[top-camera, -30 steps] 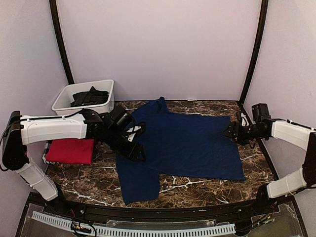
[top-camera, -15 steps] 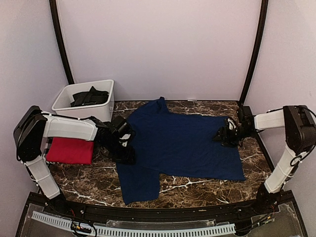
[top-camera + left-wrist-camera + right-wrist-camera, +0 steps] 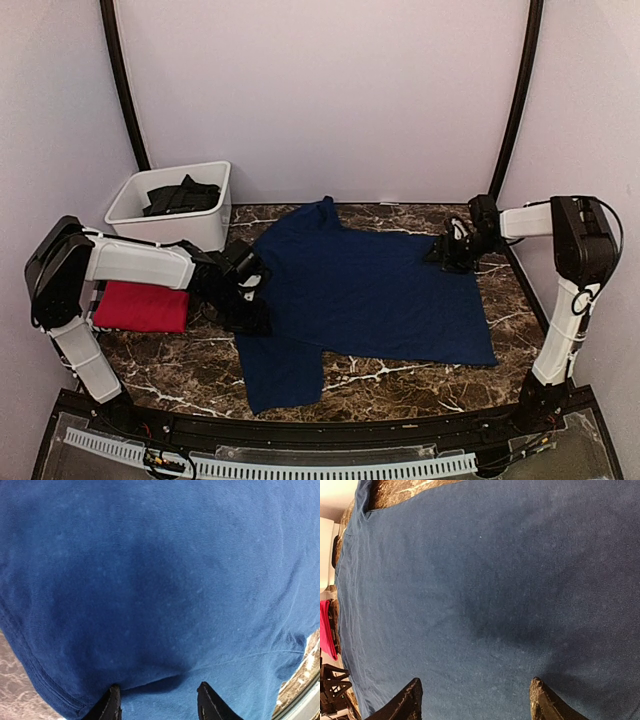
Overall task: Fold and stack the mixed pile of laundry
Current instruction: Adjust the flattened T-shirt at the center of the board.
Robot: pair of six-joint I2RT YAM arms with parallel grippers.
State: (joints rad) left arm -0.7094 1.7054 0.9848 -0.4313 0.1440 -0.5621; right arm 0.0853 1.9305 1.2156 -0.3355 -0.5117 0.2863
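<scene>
A navy blue T-shirt [image 3: 380,290] lies spread flat on the marble table [image 3: 180,365]. My left gripper [image 3: 256,316] is low over its left edge, near a sleeve. In the left wrist view that gripper [image 3: 159,704] is open, its fingertips [image 3: 111,702] resting on the navy T-shirt [image 3: 160,580] with a small ridge of cloth between them. My right gripper [image 3: 440,254] sits at the shirt's far right corner. It [image 3: 475,692] is open just above the flat navy T-shirt [image 3: 485,580]. A folded red T-shirt [image 3: 143,306] lies at the left. A dark garment [image 3: 180,196] sits in the bin.
A white plastic bin [image 3: 215,180] stands at the back left, close behind my left arm. Black frame posts [image 3: 120,90] rise at both back corners. Pale walls close in the table on three sides. The right wrist view shows the red T-shirt [image 3: 325,625] at its left edge.
My right gripper has moved left and toward the back, onto the shirt's far right corner. My left arm has drawn back to the left, bringing its gripper to the shirt's left edge.
</scene>
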